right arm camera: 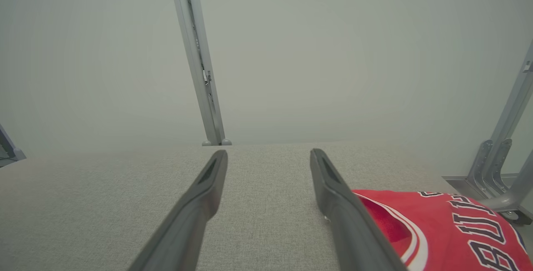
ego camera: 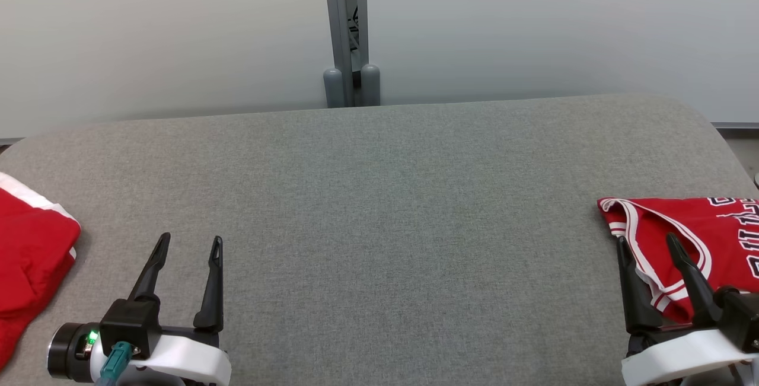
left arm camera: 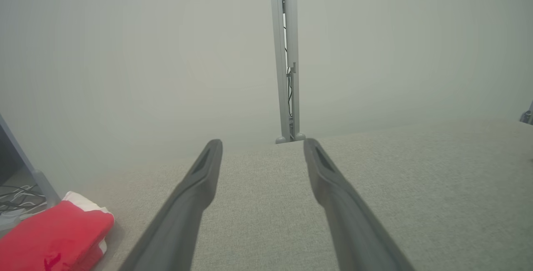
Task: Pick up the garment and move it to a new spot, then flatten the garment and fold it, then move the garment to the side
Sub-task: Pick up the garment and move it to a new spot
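1. Two red garments lie on the grey tabletop (ego camera: pixel 379 196), well apart: a lettered jersey (ego camera: pixel 711 226) at the right edge and a red bundle (ego camera: pixel 29 243) with white trim at the left edge.
2. Left claw (ego camera: pixel 191 238): fingers spread apart, nothing between them, over bare cloth near the bundle but not touching it.
3. Right claw (ego camera: pixel 645 239): fingers likewise apart and empty, at the jersey's left end by a white-trimmed opening. Whether it touches the fabric cannot be told.
4. Jersey lies loosely spread, lettering up, partly out of frame — not folded.
5. Judgement: the bundle looks like a piece already folded and set aside. For the jersey, no step appears done. Left to do — grasp, carry to the open middle, flatten, fold, move aside.
6. Judgement: the right claw is best placed to take the first grip.
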Available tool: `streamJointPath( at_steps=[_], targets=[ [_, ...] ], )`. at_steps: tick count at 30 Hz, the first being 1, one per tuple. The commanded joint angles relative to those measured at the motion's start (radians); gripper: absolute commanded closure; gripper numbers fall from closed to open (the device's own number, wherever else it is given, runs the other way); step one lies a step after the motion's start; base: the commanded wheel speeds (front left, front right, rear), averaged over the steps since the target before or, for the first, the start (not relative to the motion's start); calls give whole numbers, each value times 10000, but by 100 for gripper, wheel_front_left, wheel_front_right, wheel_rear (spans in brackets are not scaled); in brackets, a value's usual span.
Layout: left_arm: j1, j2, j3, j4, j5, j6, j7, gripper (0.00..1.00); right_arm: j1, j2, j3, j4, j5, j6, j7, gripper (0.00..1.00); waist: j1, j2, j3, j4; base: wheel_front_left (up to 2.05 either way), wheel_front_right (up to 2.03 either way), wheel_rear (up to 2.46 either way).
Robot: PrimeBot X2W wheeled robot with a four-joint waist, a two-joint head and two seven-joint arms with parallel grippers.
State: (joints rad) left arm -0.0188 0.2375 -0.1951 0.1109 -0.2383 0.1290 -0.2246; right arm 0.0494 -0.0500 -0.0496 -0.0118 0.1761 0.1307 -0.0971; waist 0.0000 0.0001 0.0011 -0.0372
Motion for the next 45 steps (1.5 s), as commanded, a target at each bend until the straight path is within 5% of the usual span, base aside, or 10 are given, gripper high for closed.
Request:
streamJointPath(
  at_steps=[1, 8, 27, 45],
  targets=[
    [41, 62, 1, 13, -27, 45, 8, 0, 30, -20, 2, 18, 14, 3, -12, 0, 0, -1, 4, 14, 0, 0, 0],
    [-188, 12, -16, 68, -105, 85, 8, 0, 130, -24, -94, -99, 31, 3, 66, 0, 0, -1, 73, 535, 0, 0, 0],
    [-85, 102, 88, 25, -292, 262, -116, 0, -153, -31, 83, 162, 213, 1, -50, 0, 0, -1, 18, 3516, 0, 0, 0],
    [76, 194, -21, -148, -383, 386, -9, 0, -130, -32, 138, 358, 271, 3, -107, 0, 0, -1, -86, 3933, 0, 0, 0]
  ],
)
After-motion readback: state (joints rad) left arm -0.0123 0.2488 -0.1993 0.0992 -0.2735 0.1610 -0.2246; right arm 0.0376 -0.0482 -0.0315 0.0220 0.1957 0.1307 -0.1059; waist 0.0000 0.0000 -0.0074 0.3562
